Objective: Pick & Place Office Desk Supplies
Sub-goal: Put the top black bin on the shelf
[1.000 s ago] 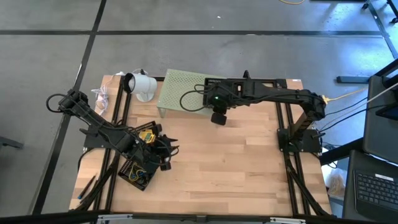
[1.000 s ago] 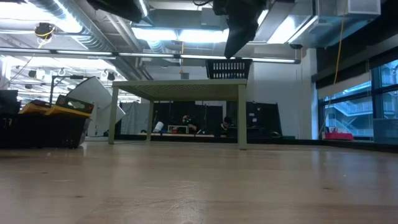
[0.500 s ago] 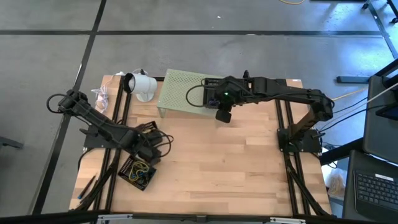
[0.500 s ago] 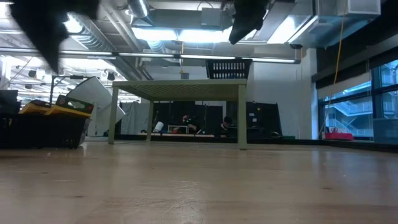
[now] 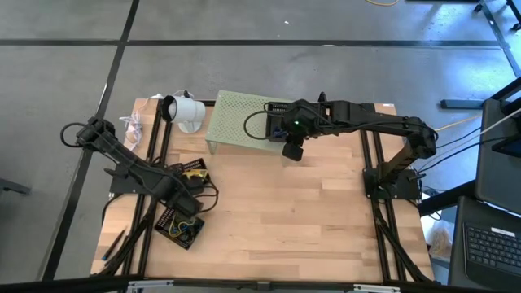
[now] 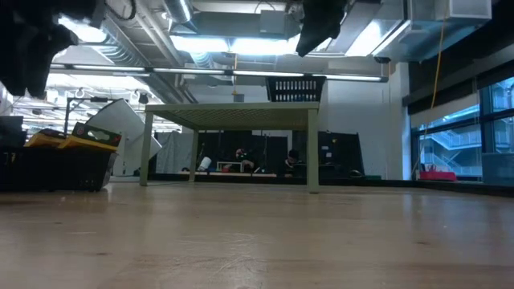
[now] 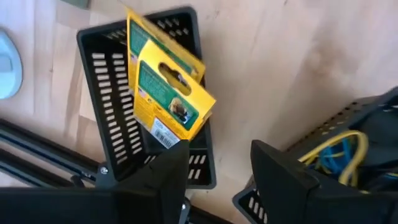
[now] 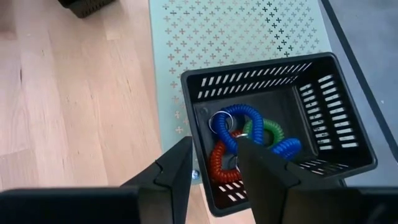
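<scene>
The supplies lay in three black slotted bins. Two yellow card packs (image 7: 168, 93) stood tilted in one bin (image 7: 112, 137) at the left of the pale wood tabletop (image 5: 301, 212), and yellow and blue loops (image 7: 333, 152) filled a second bin (image 5: 181, 226) just beside it. A third bin (image 8: 323, 93), on the pale green perforated riser (image 5: 236, 118) at the back, held blue, red and green coils (image 8: 239, 134). A white cup-shaped object (image 5: 186, 111) lay left of the riser.

The left gripper (image 7: 214, 168) hung over the gap between the two left bins, its fingers spread and holding nothing. The right gripper (image 8: 214, 165) hovered above the riser's bin, fingers likewise apart and empty.

The tabletop sat on a grey concrete floor. In the low view the room behind showed ceiling pipes, strip lights and windows at right. The same view cut off both arms at the top edge. Small shapes under the riser were possibly people, too far off to tell.
</scene>
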Tool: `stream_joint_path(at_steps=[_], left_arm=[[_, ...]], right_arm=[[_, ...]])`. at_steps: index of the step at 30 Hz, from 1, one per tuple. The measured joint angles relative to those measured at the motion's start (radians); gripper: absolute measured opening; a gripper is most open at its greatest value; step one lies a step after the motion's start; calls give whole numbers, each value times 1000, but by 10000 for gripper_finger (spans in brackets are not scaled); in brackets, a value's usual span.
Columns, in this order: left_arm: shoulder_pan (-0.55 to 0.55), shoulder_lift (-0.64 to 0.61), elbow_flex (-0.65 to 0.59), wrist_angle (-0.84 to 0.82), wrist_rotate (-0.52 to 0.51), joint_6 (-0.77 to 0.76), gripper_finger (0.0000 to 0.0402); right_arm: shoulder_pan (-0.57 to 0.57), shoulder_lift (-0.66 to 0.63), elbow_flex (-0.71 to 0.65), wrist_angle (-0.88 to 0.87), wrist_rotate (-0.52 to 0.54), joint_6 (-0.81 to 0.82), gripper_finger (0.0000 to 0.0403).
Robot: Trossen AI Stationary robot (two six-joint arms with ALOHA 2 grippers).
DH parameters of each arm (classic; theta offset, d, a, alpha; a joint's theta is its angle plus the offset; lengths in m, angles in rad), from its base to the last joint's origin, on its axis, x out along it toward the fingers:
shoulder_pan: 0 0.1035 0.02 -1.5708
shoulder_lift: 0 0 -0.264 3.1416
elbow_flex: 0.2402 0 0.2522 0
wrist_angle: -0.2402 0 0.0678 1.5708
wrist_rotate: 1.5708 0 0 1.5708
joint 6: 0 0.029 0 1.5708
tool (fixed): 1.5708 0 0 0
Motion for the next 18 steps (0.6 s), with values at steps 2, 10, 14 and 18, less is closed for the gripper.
stream_joint_path(at_steps=[2,10,14,18], left_arm=[[-7,-4,-40,3,-1,-15,167],[-11,-13,-207,36,71,-86,160],[-10,-13,-237,102,128,-46,149],[-10,-13,-260,99,141,-50,144]], right_arm=[[0,0,0,0,0,0,131],[0,0,0,0,0,-1,131],[0,0,0,0,0,-1,131],[0,0,0,0,0,0,131]])
